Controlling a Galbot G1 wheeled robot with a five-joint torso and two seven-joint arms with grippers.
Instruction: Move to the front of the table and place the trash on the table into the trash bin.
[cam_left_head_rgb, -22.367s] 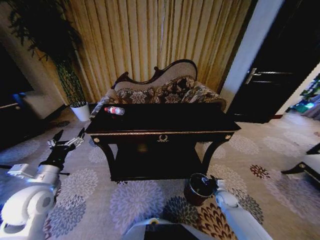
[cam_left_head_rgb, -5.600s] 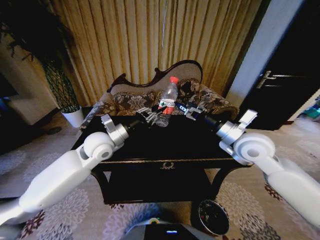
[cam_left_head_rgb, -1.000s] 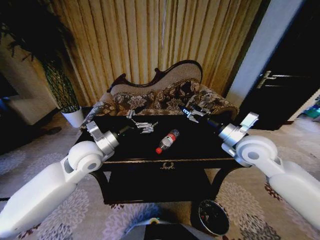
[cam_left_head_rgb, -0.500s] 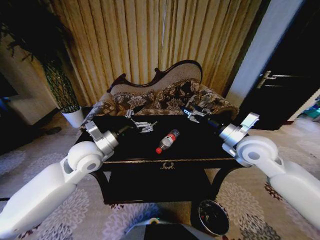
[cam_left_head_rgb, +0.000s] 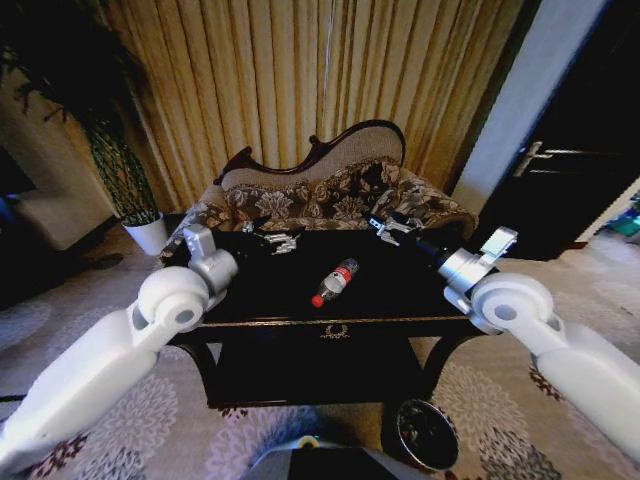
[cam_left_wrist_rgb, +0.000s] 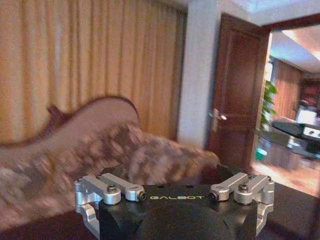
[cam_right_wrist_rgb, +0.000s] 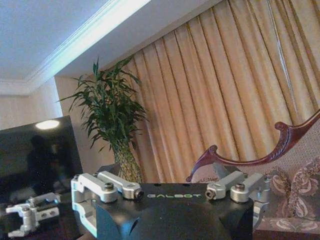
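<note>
Bottle (cam_left_head_rgb: 334, 282) lies on its side near the middle of the dark bench (cam_left_head_rgb: 390, 300), red cap pointing toward the front edge, red-white label showing, touched by neither arm. My left tool (cam_left_head_rgb: 277, 241) is over the back left part of the bench, just in front of the floral sofa (cam_left_head_rgb: 320, 200); its fingers are spread and hold nothing. My right tool (cam_left_head_rgb: 392, 228) is over the back right part of the bench, fingers also apart and holding nothing. The bottle sits between the two tools and closer to me than either. Left wrist view: sofa back, the bench top under the tool, and a brown door (cam_left_wrist_rgb: 235, 90). Right wrist view: the potted plant (cam_right_wrist_rgb: 112, 125), the curtain (cam_right_wrist_rgb: 225, 90), and my left tool (cam_right_wrist_rgb: 30, 212) farther off. Trash bin (cam_left_head_rgb: 428, 432) stands on the carpet (cam_left_head_rgb: 480, 410) below the bench's front right corner, close to my base, dark inside.
</note>
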